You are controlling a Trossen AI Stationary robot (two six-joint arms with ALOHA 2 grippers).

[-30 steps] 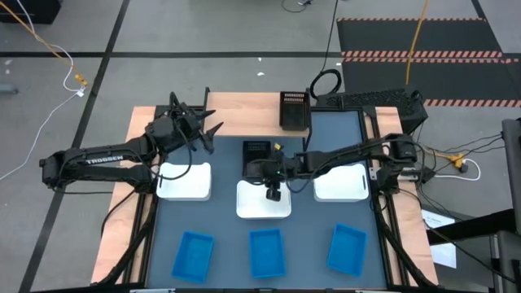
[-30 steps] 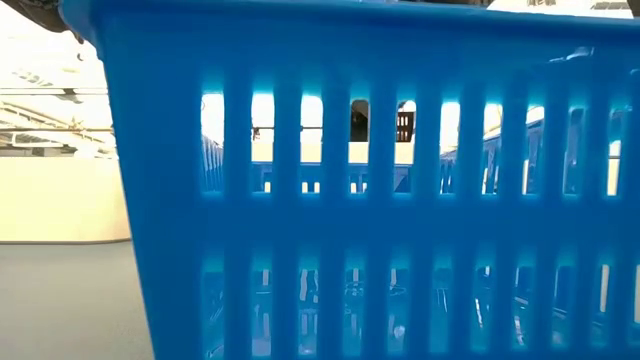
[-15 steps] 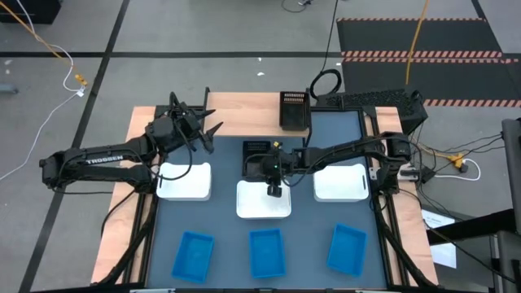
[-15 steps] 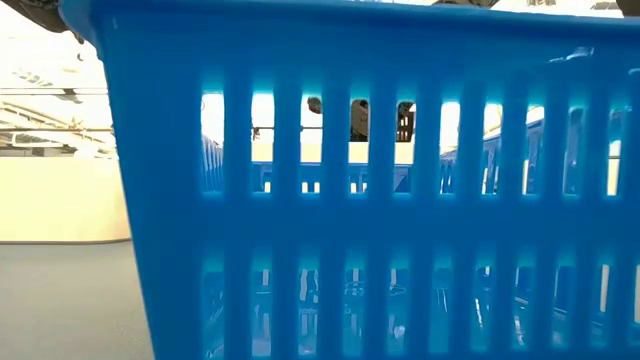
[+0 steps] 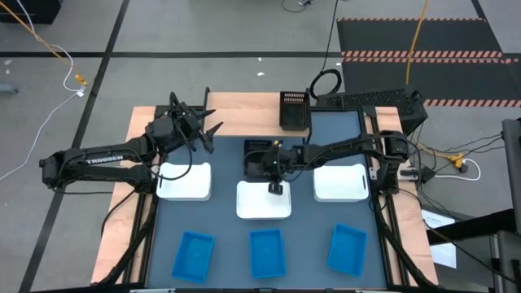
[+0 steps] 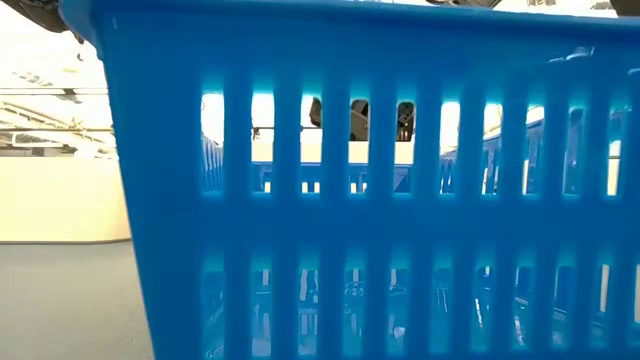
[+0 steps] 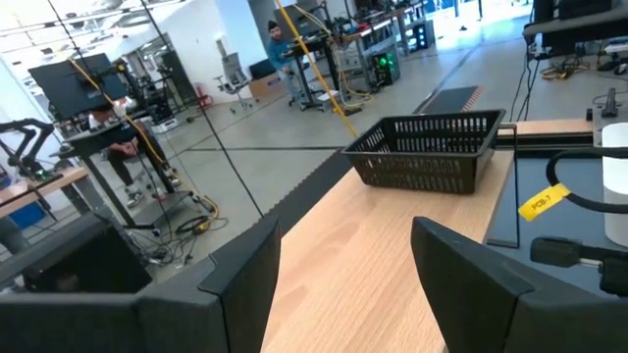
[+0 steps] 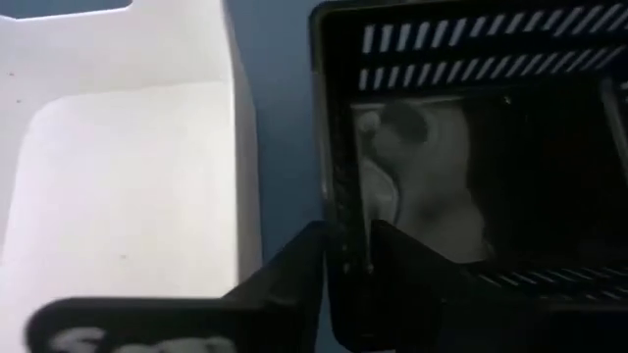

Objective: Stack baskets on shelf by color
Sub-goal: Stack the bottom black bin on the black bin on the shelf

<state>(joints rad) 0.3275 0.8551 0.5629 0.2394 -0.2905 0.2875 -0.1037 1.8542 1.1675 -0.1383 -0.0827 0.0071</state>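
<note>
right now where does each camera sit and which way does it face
High view: above the table, looking straight down; both arms show, right gripper at the black basket.
Low view: at tabletop height, filled by a blue basket; no gripper clearly shown.
Left wrist view: looks past the open left gripper over the shelf to another black basket.
Right wrist view: looks down, fingers straddling the black basket's wall beside a white basket.
Shared: high and right wrist views both show that grasp.

Bright, even; rt wrist blurry
</note>
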